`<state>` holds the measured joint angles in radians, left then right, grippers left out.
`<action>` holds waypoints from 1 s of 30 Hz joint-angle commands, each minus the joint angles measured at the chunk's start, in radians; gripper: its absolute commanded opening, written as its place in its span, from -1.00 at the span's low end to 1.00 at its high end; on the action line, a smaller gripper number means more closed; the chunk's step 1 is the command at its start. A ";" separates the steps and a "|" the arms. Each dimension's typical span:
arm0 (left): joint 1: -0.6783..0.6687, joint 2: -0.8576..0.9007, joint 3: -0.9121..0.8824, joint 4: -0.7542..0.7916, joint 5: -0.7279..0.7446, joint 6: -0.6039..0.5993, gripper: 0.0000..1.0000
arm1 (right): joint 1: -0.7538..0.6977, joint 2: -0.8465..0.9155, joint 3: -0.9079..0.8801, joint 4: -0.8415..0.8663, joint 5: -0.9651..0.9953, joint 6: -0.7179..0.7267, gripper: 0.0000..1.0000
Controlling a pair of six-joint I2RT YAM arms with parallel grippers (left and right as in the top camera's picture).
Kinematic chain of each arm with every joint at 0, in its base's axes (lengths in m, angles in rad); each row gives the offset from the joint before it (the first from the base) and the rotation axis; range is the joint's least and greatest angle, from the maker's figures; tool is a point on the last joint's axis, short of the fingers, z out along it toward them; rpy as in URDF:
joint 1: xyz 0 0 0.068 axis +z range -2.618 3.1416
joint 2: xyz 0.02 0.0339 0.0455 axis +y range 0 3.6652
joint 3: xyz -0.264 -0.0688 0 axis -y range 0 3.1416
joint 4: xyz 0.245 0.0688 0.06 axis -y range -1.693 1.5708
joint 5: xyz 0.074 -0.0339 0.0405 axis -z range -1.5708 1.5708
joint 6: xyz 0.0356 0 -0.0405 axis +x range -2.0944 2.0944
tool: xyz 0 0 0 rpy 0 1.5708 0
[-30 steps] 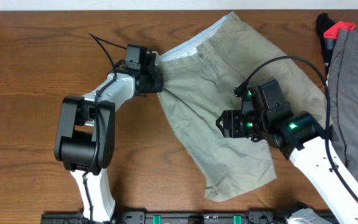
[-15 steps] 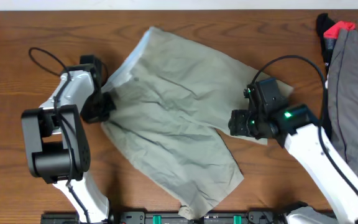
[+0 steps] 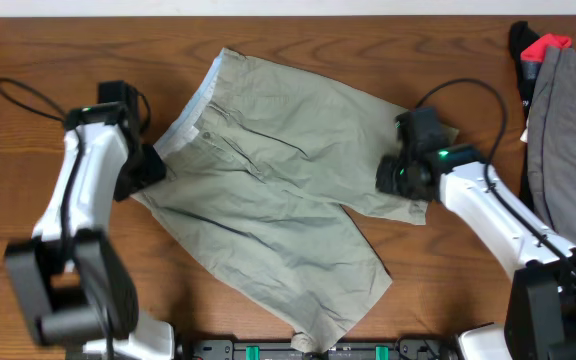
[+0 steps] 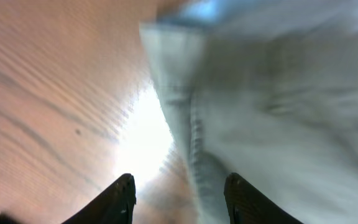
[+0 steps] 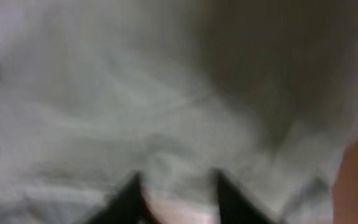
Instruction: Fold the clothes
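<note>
- The left end effector [image 4: 179,186] shows two black fingers [image 4: 120,199], set apart
- The khaki shorts [image 4: 278,106] fill the right, blurred, with a stitched edge running down between the fingers
- The wooden table [image 4: 48,93] lies at left, with bright glare

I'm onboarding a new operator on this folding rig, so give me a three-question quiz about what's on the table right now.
1. True or false: the left claw stands open.
2. The left claw is at which part of the shorts? A leg hem; B waistband; C back pocket.
3. What colour is the large garment along the right edge of the table?
Key: 1 true; 2 B; 3 grey.
</note>
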<state>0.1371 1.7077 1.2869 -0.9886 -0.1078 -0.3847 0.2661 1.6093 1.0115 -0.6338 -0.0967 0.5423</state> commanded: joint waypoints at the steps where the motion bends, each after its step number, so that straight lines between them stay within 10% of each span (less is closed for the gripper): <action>1: -0.006 -0.122 -0.004 0.063 0.076 0.076 -0.29 | -0.051 0.021 0.002 0.085 -0.015 0.019 -0.74; 6: -0.068 -0.156 -0.004 0.238 0.347 0.304 -0.88 | -0.085 0.128 0.002 0.201 -0.086 0.049 -0.81; 24: -0.163 0.064 -0.016 0.182 0.347 0.381 -0.88 | -0.284 0.473 0.073 0.490 -0.080 0.067 -0.88; 30: -0.163 0.063 -0.016 0.186 0.348 0.381 -0.51 | -0.319 0.533 0.278 0.490 -0.195 -0.020 -0.74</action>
<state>-0.0280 1.7741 1.2785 -0.8036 0.2340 -0.0124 -0.0372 2.0811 1.2331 -0.1303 -0.2989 0.5880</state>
